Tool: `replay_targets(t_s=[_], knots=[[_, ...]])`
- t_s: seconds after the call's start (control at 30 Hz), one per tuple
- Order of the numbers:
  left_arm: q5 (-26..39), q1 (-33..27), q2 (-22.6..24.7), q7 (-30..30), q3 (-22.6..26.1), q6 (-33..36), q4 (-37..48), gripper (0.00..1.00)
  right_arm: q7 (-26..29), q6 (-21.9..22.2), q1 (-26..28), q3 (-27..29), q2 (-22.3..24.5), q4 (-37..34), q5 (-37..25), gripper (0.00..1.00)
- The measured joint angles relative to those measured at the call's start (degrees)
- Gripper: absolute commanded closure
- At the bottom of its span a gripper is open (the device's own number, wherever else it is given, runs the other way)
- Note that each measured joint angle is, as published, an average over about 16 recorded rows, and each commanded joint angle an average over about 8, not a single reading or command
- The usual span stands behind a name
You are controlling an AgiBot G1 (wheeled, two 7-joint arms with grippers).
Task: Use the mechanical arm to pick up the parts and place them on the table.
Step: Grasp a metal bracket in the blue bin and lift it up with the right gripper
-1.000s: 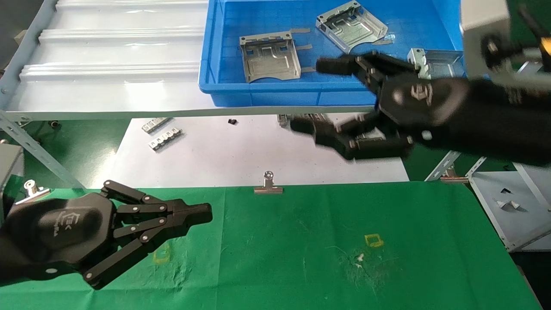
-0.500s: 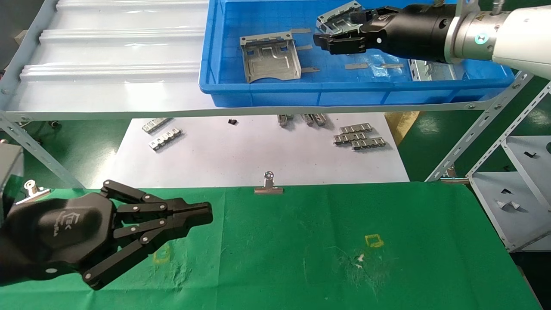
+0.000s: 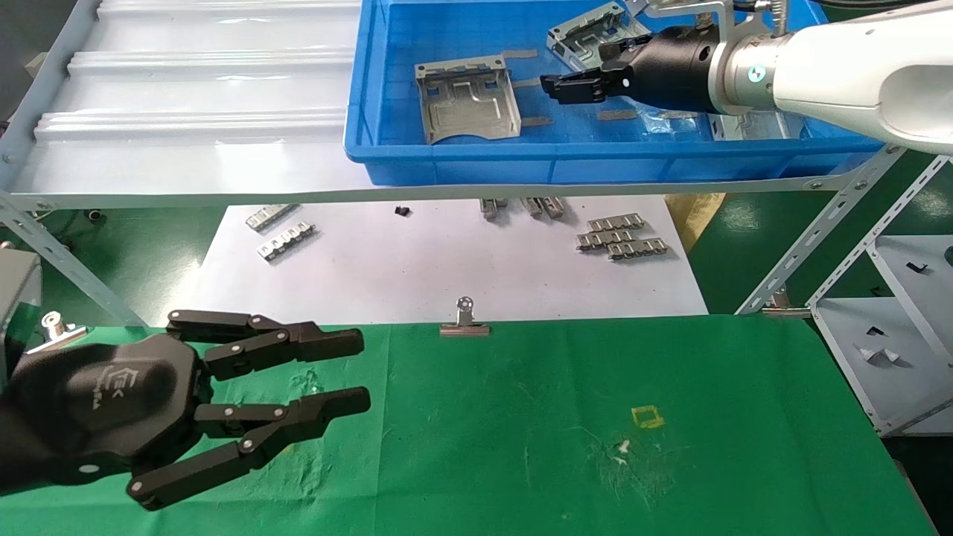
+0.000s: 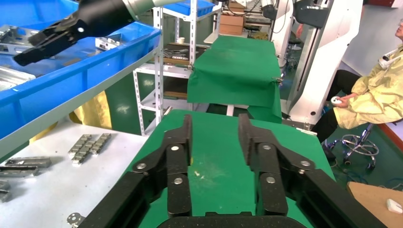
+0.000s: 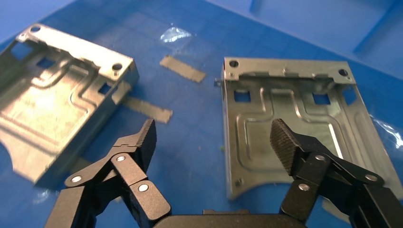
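Silvery sheet-metal parts lie in the blue bin (image 3: 447,160): one at its left (image 3: 467,100), one farther back (image 3: 592,33), and a third partly hidden behind the arm (image 3: 744,126). My right gripper (image 3: 555,85) hovers open and empty inside the bin, just right of the left part. In the right wrist view the gripper (image 5: 216,135) has one finger over a part (image 5: 294,118) and the other over bare bin floor. A second part (image 5: 57,99) lies beside it. My left gripper (image 3: 357,372) is open and empty high over the green table (image 3: 521,447); it also shows in the left wrist view (image 4: 214,128).
Grey tape strips (image 3: 537,120) lie on the bin floor. Ridged clip strips (image 3: 622,240) sit on the white paper sheet (image 3: 447,268) below the shelf. A binder clip (image 3: 464,320) grips the cloth's far edge. A grey rack (image 3: 878,357) stands at the right.
My left gripper has opened from shut. My right arm swung down from over the white paper into the bin, then moved left and lower toward the left part.
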Motion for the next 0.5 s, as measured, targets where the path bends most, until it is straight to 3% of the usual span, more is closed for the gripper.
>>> replay_targets(t_s=[0.27,0.5], knots=[[0.0,0.0,0.0,0.0,0.0,0.0,0.0,0.0,0.5,5.8,-1.1,0.2,-2.4,-0.7,0.5,1.0],[0.0,0.0,0.0,0.0,0.0,0.0,0.0,0.0,1.9,8.2,-2.5,-0.5,-2.9,0.9,0.6,1.0]])
